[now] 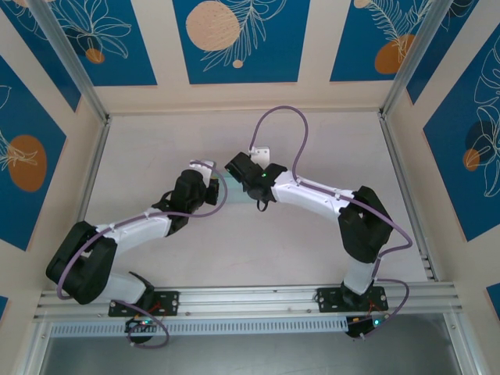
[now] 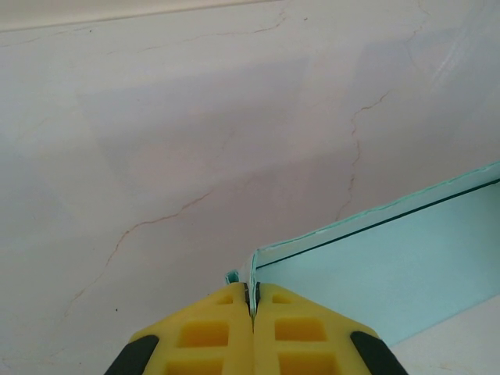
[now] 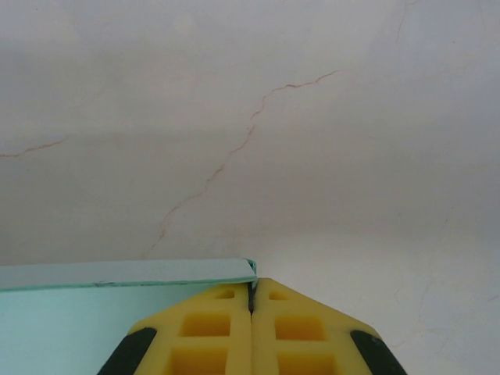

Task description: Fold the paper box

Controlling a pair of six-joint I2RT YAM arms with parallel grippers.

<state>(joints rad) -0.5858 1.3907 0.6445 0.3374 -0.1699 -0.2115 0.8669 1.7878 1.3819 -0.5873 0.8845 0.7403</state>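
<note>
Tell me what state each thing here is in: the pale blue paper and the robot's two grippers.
paper box: partly folded, one flap bent up along a crease, not yet a finished box.
left gripper: shut, pinching an edge of the paper box.
right gripper: shut, pinching a corner of the paper box.

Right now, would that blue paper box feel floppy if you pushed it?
Probably bendy: the paper box shows a thin edge. Likely light: the left gripper and right gripper hold it just by pinched edges. A push might crease it.
</note>
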